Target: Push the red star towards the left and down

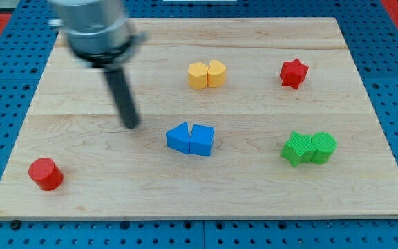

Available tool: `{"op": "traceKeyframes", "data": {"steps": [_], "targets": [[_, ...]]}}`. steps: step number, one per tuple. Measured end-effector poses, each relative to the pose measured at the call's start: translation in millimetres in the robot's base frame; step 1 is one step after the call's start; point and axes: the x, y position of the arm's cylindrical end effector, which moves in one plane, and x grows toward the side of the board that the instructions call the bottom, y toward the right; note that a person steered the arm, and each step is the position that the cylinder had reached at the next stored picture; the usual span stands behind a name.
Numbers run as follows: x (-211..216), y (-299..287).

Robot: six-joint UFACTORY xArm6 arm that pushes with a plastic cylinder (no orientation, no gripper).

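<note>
1. Red star lies flat near the board's upper right; no clear long axis.
2. My tip is a bare rod holding nothing, well left of the star, beside the blue blocks.

yellow pair, blue pair, green pair, red cylinder

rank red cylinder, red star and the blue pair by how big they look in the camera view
1. blue pair, clearly largest, being two blocks side by side
2. red cylinder and red star look alike; the cylinder sits nearer the view's bottom, so I won't rank them.
</note>
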Motion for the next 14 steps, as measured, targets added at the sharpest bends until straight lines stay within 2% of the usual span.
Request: {"op": "traceKeyframes", "data": {"steps": [2,3,4,5,9,12,14], "targets": [[-10.1,257.3],[-49.5,345.7],[-127.6,350.9],[-136.9,304.1],[-64.6,164.7],[-19.1,32.8],[-6.3,-57.8]]}}
